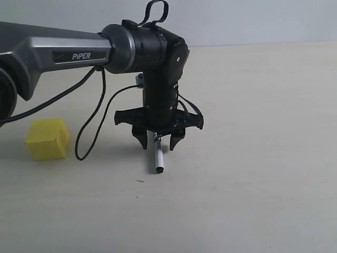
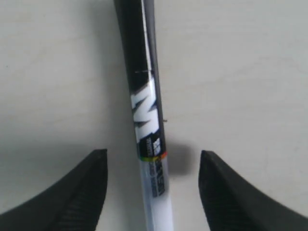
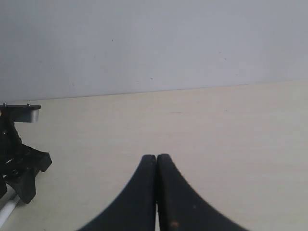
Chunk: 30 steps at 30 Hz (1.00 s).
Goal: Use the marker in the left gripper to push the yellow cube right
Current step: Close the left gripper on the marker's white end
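The left end effector (image 1: 158, 146) points down over the bench (image 1: 253, 158) with its fingers (image 2: 86, 187) spread apart. The marker (image 1: 157, 155) lies between them, touching neither, with a clear gap on each side in the left wrist view. In the exterior view its near end sticks out past the fingertips toward the camera. The black section with white lettering runs on from the white barrel.

The cube (image 1: 47, 138) sits on the bench on the left of the exterior view, under the arm (image 1: 63, 52) and well apart from the marker. A loose cable (image 1: 87, 129) hangs between them.

The right end effector (image 3: 156, 159) has its fingers pressed together, gripping nothing.
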Available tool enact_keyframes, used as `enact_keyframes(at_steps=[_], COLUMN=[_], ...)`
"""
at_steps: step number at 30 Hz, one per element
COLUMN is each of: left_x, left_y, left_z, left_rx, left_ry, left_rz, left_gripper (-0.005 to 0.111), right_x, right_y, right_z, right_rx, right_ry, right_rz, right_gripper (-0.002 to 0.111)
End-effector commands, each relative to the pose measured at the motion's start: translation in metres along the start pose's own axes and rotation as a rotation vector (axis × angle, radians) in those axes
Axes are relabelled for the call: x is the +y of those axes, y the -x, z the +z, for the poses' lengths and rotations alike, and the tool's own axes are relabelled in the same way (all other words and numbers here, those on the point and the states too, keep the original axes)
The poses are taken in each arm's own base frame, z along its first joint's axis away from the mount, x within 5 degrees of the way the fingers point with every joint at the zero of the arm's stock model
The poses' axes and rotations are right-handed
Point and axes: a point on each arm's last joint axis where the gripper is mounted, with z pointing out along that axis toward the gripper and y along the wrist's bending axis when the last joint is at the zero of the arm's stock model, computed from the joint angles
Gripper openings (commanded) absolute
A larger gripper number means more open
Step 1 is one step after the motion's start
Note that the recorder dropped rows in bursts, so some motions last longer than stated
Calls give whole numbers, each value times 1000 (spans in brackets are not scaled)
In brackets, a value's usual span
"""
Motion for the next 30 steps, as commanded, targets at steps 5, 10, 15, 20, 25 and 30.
enact_keyframes(at_steps=[5,10,15,20,25,30], left_x=[0,-1,-1,2,2,0], left_y=[4,4,4,2,0,-3], left_z=[-3,2,2,2,5,25], left_rx=[-28,-21,-21,6,25,88], left_ry=[-17,-11,-11,12,20,28], left_rz=[-9,-6,-6,-6,-7,11], left_gripper=[55,55,55,55,55,55], right_x=[0,0,0,0,0,0], right_y=[-1,-1,-1,-1,-1,-1], right_z=[0,0,0,0,0,0], right_rx=[-6,-6,-6,-6,-6,-6], right_ry=[-4,-4,-4,-4,-4,-4], right_rz=[-5,-5,-5,-5,-5,-5], right_gripper=[0,0,0,0,0,0])
